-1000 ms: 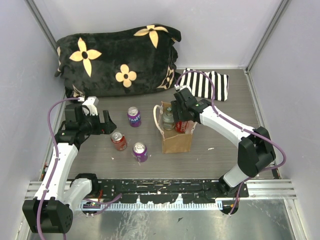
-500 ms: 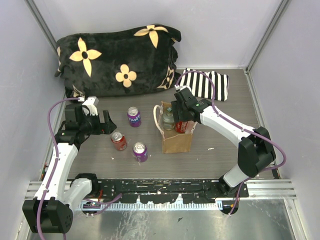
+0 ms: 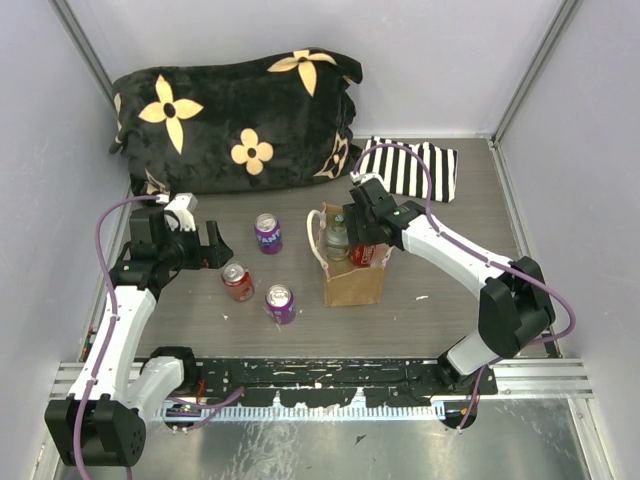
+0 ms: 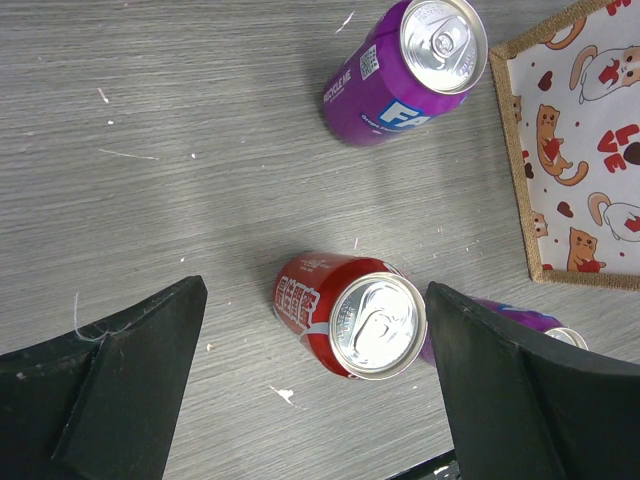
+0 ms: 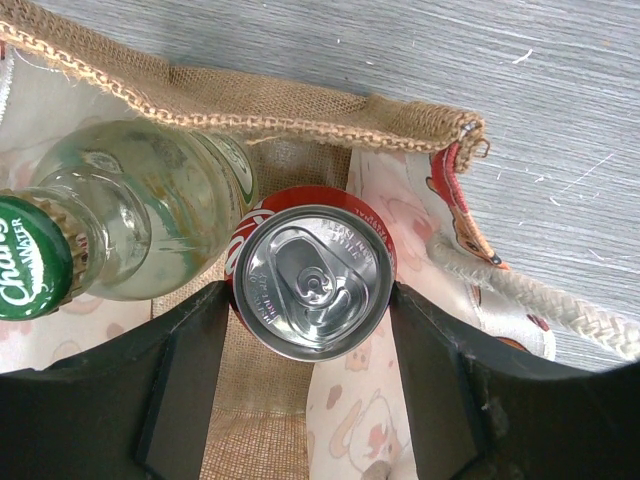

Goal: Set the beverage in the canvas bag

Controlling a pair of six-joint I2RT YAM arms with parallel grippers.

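The tan canvas bag (image 3: 356, 282) with cream loop handles stands mid-table. My right gripper (image 3: 362, 232) is over its open mouth, shut on an upright red can (image 3: 364, 254). In the right wrist view my right gripper (image 5: 308, 300) grips that red can (image 5: 312, 283) inside the bag, beside a glass bottle (image 5: 130, 220) under the burlap rim (image 5: 250, 100). My left gripper (image 3: 215, 247) is open and empty. In the left wrist view my left gripper (image 4: 315, 300) hovers above another red can (image 4: 355, 318) standing on the table.
Two purple cans (image 3: 267, 232) (image 3: 279, 302) stand left of the bag; both show in the left wrist view, next to the bag's printed lining (image 4: 580, 150). A black flowered cushion (image 3: 235, 120) and a striped cloth (image 3: 410, 168) lie at the back.
My right gripper has shifted slightly right over the bag with the red can still in it. The left arm has not moved.
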